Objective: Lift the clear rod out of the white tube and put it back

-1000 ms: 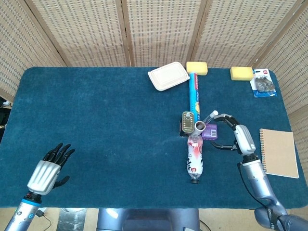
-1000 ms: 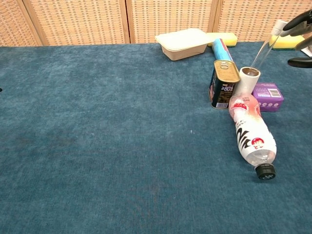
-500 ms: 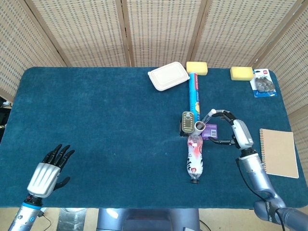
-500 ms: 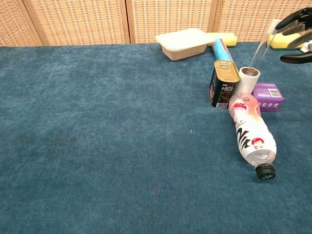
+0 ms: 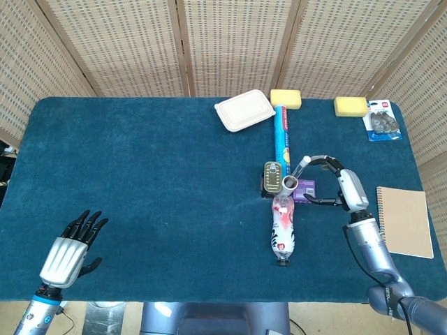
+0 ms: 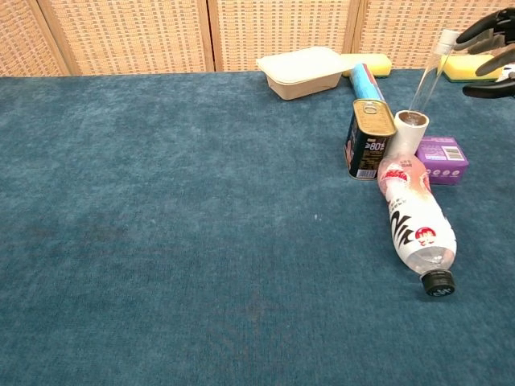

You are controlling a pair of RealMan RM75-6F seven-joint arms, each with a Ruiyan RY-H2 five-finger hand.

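The white tube [image 5: 290,184] [image 6: 410,133] stands upright between a can and a purple box. The clear rod [image 5: 301,169] [image 6: 426,76] sits in it, leaning up and to the right. My right hand [image 5: 342,185] [image 6: 491,48] hovers just right of the rod. One black fingertip [image 6: 465,32] reaches the rod's white top, while the thumb stays well apart below. My left hand [image 5: 70,248] hovers with fingers spread at the near left table edge, holding nothing, and appears only in the head view.
A tin can [image 5: 272,178], a purple box [image 5: 306,190] and a lying plastic bottle [image 5: 283,230] crowd the tube. A blue roll [image 5: 281,136], white container [image 5: 244,110] and two yellow sponges [image 5: 285,98] lie behind. A notebook [image 5: 405,222] lies at the right.
My right hand has moved left and further back, and the rod's top has shifted with it, so the rod stands more upright. The left hand has barely moved.
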